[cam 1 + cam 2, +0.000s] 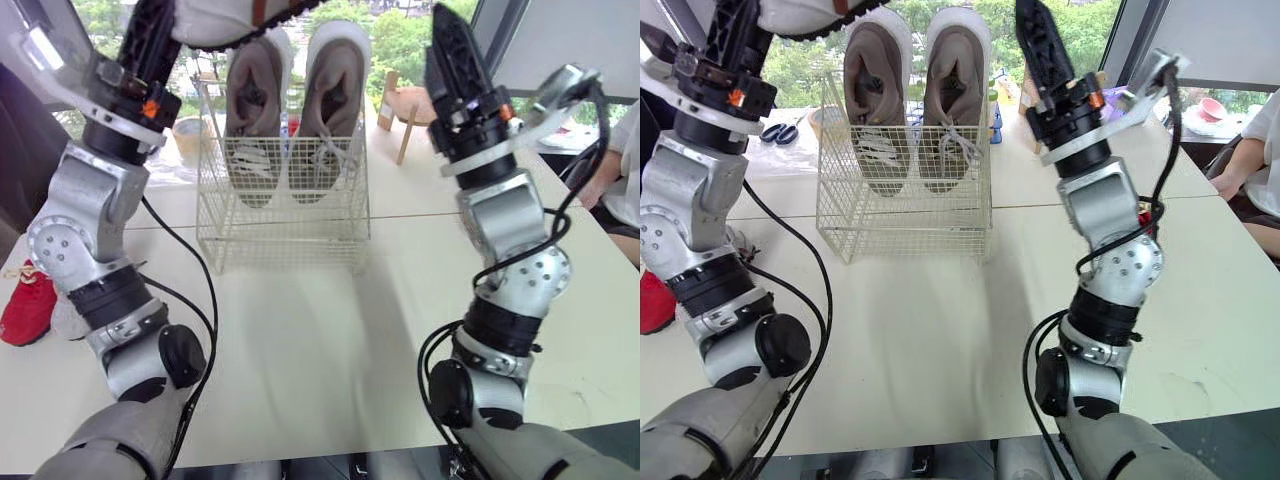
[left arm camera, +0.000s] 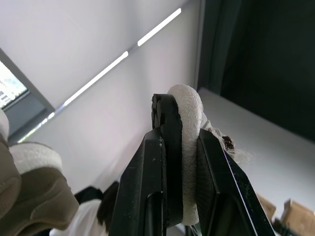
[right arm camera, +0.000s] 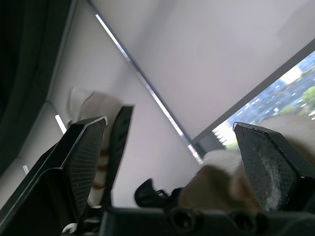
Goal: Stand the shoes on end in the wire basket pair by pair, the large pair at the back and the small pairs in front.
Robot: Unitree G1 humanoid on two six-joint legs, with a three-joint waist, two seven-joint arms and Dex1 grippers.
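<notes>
Left claw up high, pinching white shoe by a thin padded edge, above left rim of basket. Right claw spread, empty, right of basket. Large pair on end at back; front row bare. Red shoe on desk, left edge. Risk: the narrow grip could let the shoe swing or slip going down, snagging wire or toppling large pair.

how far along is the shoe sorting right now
Done: the large brown pair stands on end at the back of the wire basket. In hand: the left end effector grips a white shoe, held high near the basket; the right end effector is open, empty. Left: the basket's front row is unfilled, and a red shoe lies outside it.
</notes>
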